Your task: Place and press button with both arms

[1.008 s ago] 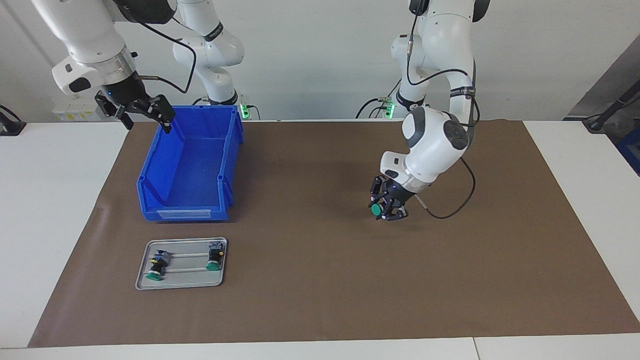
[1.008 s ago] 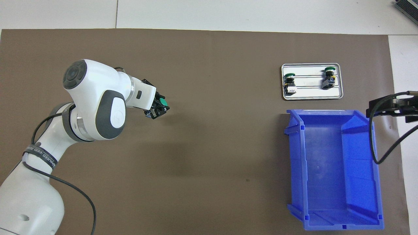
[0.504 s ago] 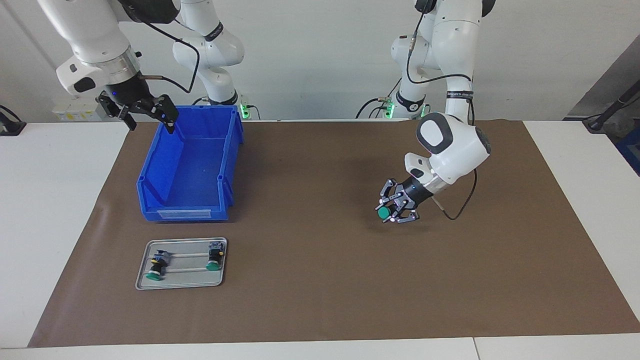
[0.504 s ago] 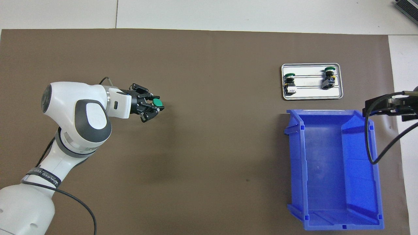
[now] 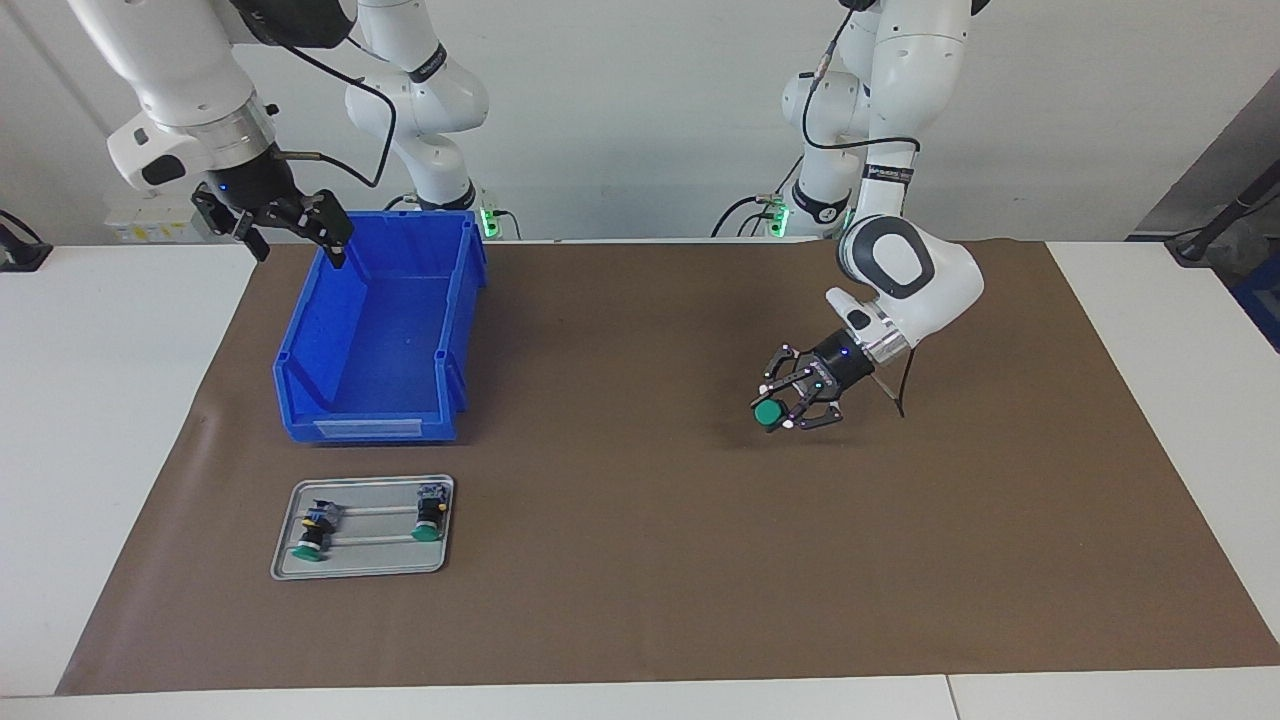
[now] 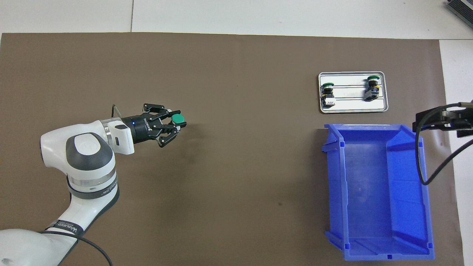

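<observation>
The small push-button w/ round flat green cap and black body point(image 5: 768, 413) point(image 6: 178, 118) sits between the fingertips of the left arm's black claw-like gripper point(image 5: 783, 409) point(image 6: 175, 123), clenched on it, cap pointing away from the wrist. Gripper + button are up in the air over the bare brown table mat point(image 5: 640, 560) point(image 6: 229, 177), toward the left arm's end of the table; a faint shadow lies on the mat under them. The white jointed left arm point(image 5: 905, 270) point(image 6: 87, 155) arches high, forearm sloping down.

Right arm's black gripper point(image 5: 290, 222) point(image 6: 441, 122) waits, fingers spread apart, nothing in them, over the mat just off the outer side wall of the open blue plastic bin point(image 5: 305, 345) point(image 6: 425, 207), at the right arm's end of the table. White right arm point(image 5: 185, 90) comes down to it; a black cable point(image 6: 421, 159) hangs from the wrist across the bin rim in the overhead view.

Farther from the robots than the bin, just beside it: small flat silver metal tray point(image 5: 285, 565) point(image 6: 353, 108) w/ two more green-capped buttons lying on their sides, one point(image 5: 312, 537) point(image 6: 327, 95) nearer the table edge, other point(image 5: 429, 520) point(image 6: 371, 88) nearer the table's middle, well apart from each other
</observation>
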You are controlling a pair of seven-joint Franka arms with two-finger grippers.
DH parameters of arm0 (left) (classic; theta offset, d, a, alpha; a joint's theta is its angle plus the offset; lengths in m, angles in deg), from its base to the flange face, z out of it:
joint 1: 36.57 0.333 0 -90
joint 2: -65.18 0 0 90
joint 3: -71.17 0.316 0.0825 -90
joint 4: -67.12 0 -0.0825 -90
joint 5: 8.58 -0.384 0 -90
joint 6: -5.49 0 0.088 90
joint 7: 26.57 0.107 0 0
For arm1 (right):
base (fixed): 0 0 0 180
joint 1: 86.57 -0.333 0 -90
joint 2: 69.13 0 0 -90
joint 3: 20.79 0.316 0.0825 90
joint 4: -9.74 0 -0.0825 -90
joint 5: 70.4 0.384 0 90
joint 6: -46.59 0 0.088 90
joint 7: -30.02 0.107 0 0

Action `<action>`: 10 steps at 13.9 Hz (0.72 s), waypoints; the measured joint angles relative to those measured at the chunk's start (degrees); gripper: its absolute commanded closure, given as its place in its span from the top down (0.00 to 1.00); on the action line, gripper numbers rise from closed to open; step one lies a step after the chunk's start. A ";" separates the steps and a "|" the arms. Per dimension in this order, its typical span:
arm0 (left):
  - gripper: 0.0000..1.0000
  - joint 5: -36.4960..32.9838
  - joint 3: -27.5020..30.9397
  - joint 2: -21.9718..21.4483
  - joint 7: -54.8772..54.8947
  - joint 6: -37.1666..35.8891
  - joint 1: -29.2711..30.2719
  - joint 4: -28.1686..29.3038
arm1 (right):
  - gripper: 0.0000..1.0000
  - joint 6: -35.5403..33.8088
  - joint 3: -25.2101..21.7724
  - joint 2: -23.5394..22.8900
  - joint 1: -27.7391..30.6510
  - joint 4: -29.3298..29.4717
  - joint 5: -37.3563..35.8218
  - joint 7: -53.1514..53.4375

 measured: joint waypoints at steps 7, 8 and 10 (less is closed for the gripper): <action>0.00 24.45 -0.21 -0.20 21.08 -11.46 -0.03 5.72 | 1.00 0.00 0.00 -0.12 -0.23 0.00 0.42 0.00; 0.00 27.45 -0.23 0.13 24.29 -13.53 -0.03 6.59 | 1.00 0.00 -0.01 -0.12 -0.23 0.00 0.42 0.00; 0.00 29.93 -0.19 0.92 28.29 -16.77 -0.03 8.17 | 1.00 0.00 -0.03 -0.11 -0.22 0.00 0.42 0.00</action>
